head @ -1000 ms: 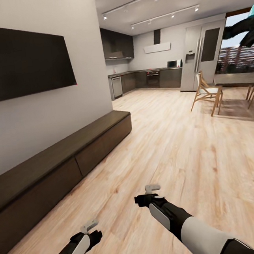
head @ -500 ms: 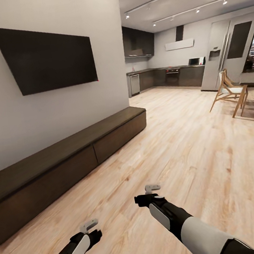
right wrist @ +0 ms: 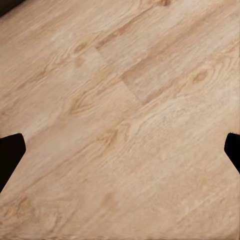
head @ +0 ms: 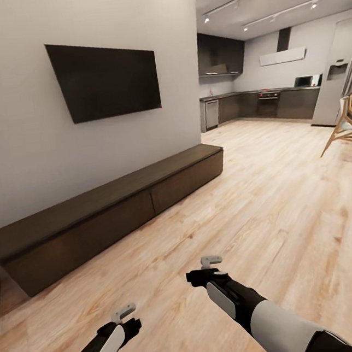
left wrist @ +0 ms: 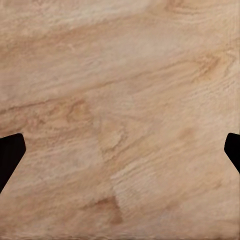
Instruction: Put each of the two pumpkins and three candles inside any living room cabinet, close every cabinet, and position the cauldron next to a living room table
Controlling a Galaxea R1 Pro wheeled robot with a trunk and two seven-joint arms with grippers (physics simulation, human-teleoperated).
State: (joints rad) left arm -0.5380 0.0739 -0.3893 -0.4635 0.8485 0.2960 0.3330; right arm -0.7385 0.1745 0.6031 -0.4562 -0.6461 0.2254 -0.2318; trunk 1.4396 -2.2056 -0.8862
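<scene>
Pale wood floor (head: 267, 198) is stretching beside the closed cabinet (head: 109, 212); left claw (left wrist: 120, 150) and right claw (right wrist: 120, 150) are hanging spread, empty.

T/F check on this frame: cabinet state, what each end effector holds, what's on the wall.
1. The cabinet has a drawer pulled open. False: all its fronts are flush and shut.
2. The left end effector holds nothing. True.
3. The right end effector carries a pumpkin. False: it is open and empty over the wood floor.
4. A dark TV hangs on the wall above the cabinet. True.
5. A black pot sits on the cabinet top. False: the top is bare.
</scene>
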